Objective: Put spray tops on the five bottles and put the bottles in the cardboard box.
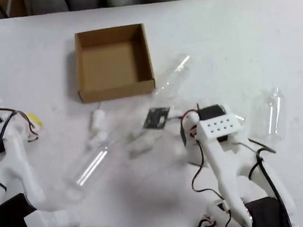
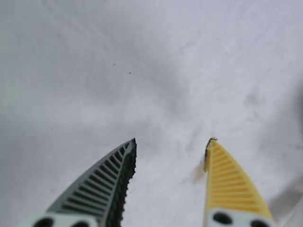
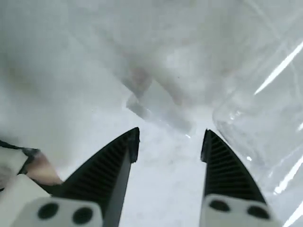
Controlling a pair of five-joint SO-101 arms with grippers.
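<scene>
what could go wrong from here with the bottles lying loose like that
The open right gripper sits at what looks like a spray top, with a clear bottle right beside it; closing may knock the bottle rolling. A second bottle lying by the cardboard box corner could roll if bumped.

Open brown cardboard box (image 1: pixel 114 62) sits upright; nearby bottle (image 1: pixel 172 78) and far bottle (image 1: pixel 272 113) (both clear) lie flat.

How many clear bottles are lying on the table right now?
3 sure: a bottle right of the cardboard box, a bottle far right, a bottle left of centre. A blurred shape mid-table may be another.
</scene>
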